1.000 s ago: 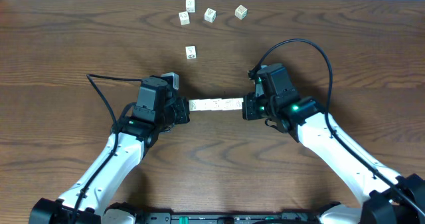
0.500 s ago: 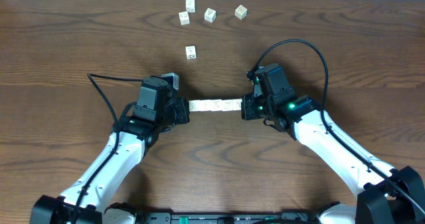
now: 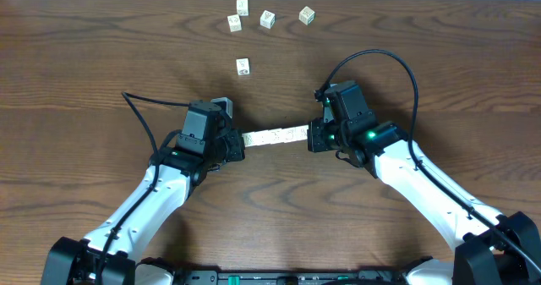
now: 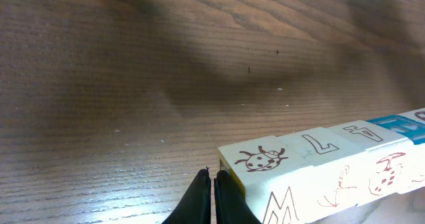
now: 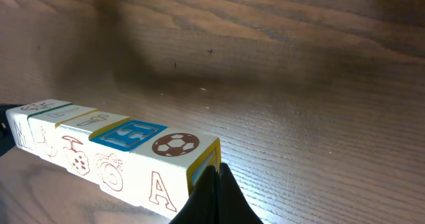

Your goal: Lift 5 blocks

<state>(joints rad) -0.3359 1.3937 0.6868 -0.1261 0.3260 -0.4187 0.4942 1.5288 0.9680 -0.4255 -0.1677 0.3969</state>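
Note:
A row of several white blocks with printed marks spans the gap between my two grippers, slanted a little with its left end nearer me. My left gripper is shut, its tips pressed against the row's left end face. In the left wrist view that gripper touches the ladybird block. My right gripper is also shut and pushes on the right end. In the right wrist view it meets the football block. A shadow under the row suggests it hangs well above the table.
Several loose white cubes lie at the back of the brown wooden table: one stands alone, and others cluster further back. Black cables arch over both arms.
My left arm has shifted slightly right and toward me, and the row's left end came with it, so the row now slants. The right gripper has barely moved.

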